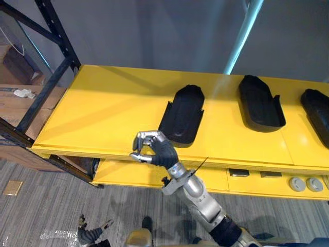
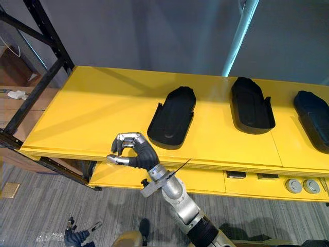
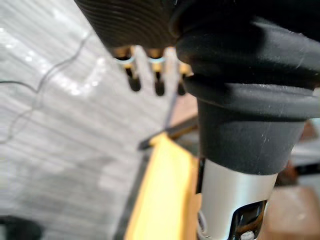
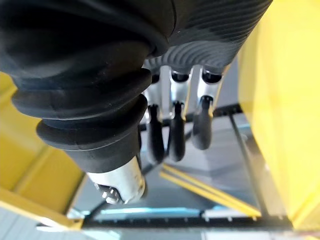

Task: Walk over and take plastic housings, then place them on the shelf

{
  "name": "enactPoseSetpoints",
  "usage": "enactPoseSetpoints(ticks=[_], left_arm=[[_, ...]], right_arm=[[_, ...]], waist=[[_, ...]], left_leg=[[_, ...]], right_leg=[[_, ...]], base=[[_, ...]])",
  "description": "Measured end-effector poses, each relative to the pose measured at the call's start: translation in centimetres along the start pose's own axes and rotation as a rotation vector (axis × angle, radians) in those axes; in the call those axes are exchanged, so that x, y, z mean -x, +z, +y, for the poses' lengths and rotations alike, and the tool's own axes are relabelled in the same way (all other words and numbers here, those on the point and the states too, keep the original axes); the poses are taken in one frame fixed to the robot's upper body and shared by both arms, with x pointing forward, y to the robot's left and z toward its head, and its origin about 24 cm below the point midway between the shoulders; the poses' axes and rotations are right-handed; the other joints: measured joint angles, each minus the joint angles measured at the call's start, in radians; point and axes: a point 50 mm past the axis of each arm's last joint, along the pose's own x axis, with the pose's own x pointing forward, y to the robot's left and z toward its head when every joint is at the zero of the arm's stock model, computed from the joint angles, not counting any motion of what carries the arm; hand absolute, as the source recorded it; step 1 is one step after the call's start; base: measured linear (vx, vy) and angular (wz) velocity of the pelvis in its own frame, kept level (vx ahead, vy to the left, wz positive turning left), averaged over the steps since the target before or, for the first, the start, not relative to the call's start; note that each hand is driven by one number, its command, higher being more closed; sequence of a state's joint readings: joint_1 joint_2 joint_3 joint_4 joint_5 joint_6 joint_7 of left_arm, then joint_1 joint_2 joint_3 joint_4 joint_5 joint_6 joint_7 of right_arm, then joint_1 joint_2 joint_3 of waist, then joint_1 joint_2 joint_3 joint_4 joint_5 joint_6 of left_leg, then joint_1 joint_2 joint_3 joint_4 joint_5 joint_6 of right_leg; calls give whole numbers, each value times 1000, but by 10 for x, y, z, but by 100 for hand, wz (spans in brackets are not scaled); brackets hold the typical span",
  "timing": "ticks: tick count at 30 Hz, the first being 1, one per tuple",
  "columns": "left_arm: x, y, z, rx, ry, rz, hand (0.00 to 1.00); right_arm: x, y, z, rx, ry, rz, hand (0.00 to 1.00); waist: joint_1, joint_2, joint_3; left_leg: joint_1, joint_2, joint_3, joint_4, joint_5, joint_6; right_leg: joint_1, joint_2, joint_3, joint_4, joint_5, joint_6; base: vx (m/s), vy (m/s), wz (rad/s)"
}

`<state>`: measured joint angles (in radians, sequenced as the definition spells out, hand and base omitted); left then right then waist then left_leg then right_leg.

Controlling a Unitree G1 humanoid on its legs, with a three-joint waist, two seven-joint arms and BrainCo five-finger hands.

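A housing (image 1: 181,116) is lying at the shelf's (image 1: 103,113) middle, a second housing (image 1: 259,103) and third housing (image 1: 316,109) nearer its right edge.

Black plastic housings (image 1: 182,116) on a bright yellow shelf (image 1: 103,108), a yellow lower tier (image 1: 133,175) beneath that shelf with two pale grey round discs (image 1: 297,183), dark rack frame (image 1: 51,31) at the shelf's left end, grey streaked floor (image 1: 51,206) below the shelf, right hand (image 1: 157,149) silver with dark ribbed cover.

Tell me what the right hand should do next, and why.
Probably draw the right hand back from the front edge of the yellow shelf and lower it. Its fingers are curled on nothing, and the nearest plastic housing already lies flat on the shelf just beyond them, so that placement looks done. The left hand hangs low, open.
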<state>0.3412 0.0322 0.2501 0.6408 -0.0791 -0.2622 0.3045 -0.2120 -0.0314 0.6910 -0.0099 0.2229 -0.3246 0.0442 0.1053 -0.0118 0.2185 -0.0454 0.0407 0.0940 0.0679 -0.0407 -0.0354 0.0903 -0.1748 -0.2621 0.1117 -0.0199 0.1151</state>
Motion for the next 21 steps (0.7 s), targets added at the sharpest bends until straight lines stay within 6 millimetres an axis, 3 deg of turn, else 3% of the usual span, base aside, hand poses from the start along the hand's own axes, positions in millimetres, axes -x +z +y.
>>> enactPoseSetpoints(ticks=[4,8,12,21], left_arm=[[-1,6,-19,6,-85,-24,0],[-7,23,-38,40,-145,-80,0],[-6,31,-52,47,-201,-103,0],[-6,33,-55,22,-229,-114,0]], right_arm=[[-2,-4,7,17,35,30,100],[-7,-7,4,111,-14,39,100],[-7,-3,-10,164,-132,22,100],[-11,6,-26,248,-214,-16,100]], waist=[[-3,19,45],[-9,51,132],[-10,49,188],[-8,55,206]], left_leg=[[-37,4,0,63,-21,-2],[-134,28,2,210,-74,-5],[-168,45,2,266,-94,-1],[-200,17,-1,292,-104,-1]], right_leg=[[-4,2,17,-3,-18,-17],[-39,12,16,24,-67,-1],[-80,15,17,99,-102,-9],[-106,-16,14,129,-130,5]], base=[[-53,-2,-2],[-93,-43,-2],[-41,-15,0],[27,18,6]])
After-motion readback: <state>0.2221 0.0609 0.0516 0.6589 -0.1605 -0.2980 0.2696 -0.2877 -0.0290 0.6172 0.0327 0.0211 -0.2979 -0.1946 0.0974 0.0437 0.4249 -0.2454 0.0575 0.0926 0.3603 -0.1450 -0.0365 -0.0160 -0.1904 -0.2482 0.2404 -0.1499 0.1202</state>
